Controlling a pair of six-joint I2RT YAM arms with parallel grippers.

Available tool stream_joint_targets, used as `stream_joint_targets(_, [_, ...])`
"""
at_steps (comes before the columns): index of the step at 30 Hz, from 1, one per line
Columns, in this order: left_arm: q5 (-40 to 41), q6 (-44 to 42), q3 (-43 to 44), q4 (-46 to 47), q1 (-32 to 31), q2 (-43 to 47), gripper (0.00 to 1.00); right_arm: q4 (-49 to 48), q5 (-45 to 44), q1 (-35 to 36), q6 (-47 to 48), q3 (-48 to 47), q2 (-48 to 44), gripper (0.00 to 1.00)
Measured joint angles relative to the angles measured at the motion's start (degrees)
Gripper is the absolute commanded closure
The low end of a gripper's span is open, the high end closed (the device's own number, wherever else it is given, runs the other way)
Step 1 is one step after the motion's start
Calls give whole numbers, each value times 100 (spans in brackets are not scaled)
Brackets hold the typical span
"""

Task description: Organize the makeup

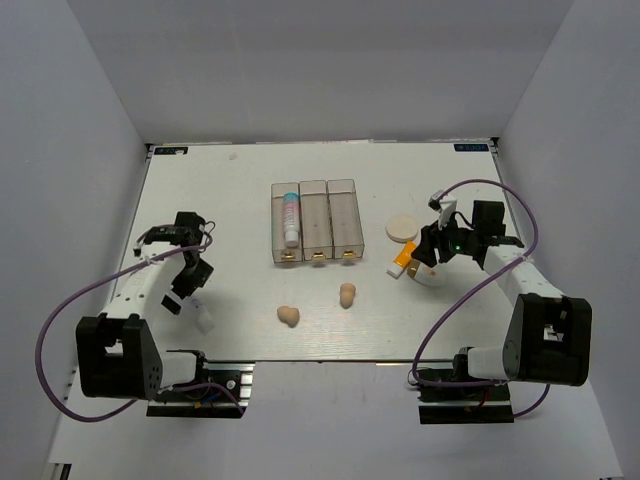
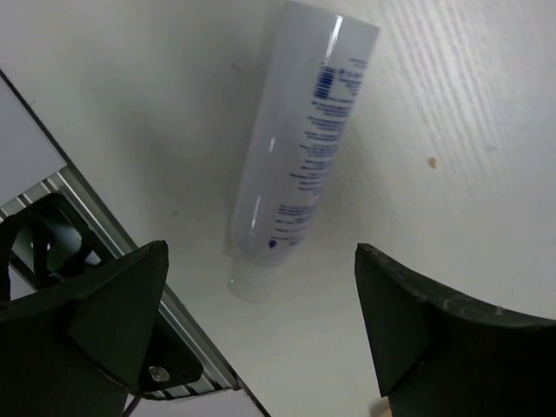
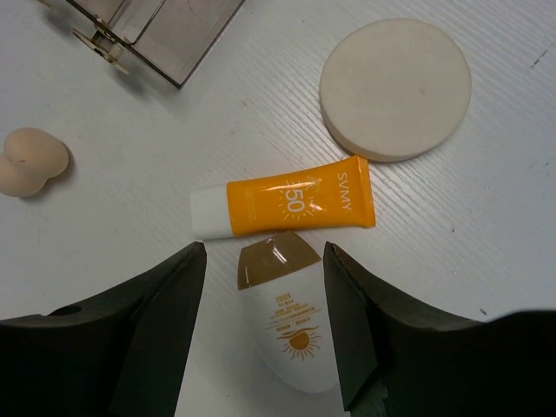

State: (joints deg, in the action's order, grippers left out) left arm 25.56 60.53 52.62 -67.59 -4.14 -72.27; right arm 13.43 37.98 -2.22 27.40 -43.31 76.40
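My left gripper (image 1: 192, 287) (image 2: 261, 317) hangs open near the table's left front. A white tube with blue print (image 2: 300, 148) (image 1: 205, 320) lies just ahead of its fingers, untouched. My right gripper (image 1: 425, 264) (image 3: 265, 256) is open and straddles a white oval bottle with a brown cap (image 3: 295, 330) (image 1: 432, 279) lying on the table. There is a gap on the bottle's left side. An orange-white tube (image 3: 287, 207) (image 1: 402, 263) lies just beyond it, with the round cream puff (image 3: 395, 87) (image 1: 402, 229) farther back. Two beige sponges (image 1: 289, 316) (image 1: 347, 295) rest mid-table.
The clear three-compartment box (image 1: 343, 222) (image 3: 165, 35) stands at centre back. A white tube with a pink-blue label (image 1: 291, 218) lies in its left compartment. The table's metal edge rail (image 2: 87, 208) runs close beside my left gripper. One sponge (image 3: 33, 161) shows left of my right gripper.
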Motion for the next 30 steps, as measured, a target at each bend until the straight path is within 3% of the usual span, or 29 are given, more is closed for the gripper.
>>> stream_joint_targets(7, [-28, -223, -619, 638, 435, -490, 3, 11, -4, 0, 4, 59, -7, 37])
stream_joint_targets(10, [-160, -358, -839, 1091, 525, -793, 12, 13, -4, 0, 9, 59, -9, 37])
stream_joint_targets(11, [-214, -417, -859, 1209, 540, -881, 15, 15, -4, 0, 9, 59, -9, 37])
stream_joint_targets(18, [-461, -793, -833, 1878, 581, -1095, 66, 76, 4, 0, 31, 59, -9, 36])
stream_joint_targets(23, [-992, -1204, -881, 2382, 540, -800, 84, 229, 15, 0, 114, 55, -9, 39])
stream_joint_targets(26, [-1762, -1628, -881, 2896, 472, -315, 84, 354, 24, 0, 173, 13, -9, 46])
stream_joint_targets(29, [-2612, -1956, -807, 3501, 413, 70, 86, 466, 68, 0, 197, -85, -2, 68])
stream_joint_targets(30, [-2927, -2037, -713, 3672, 393, 74, 86, 505, 98, 0, 212, -144, 15, 80])
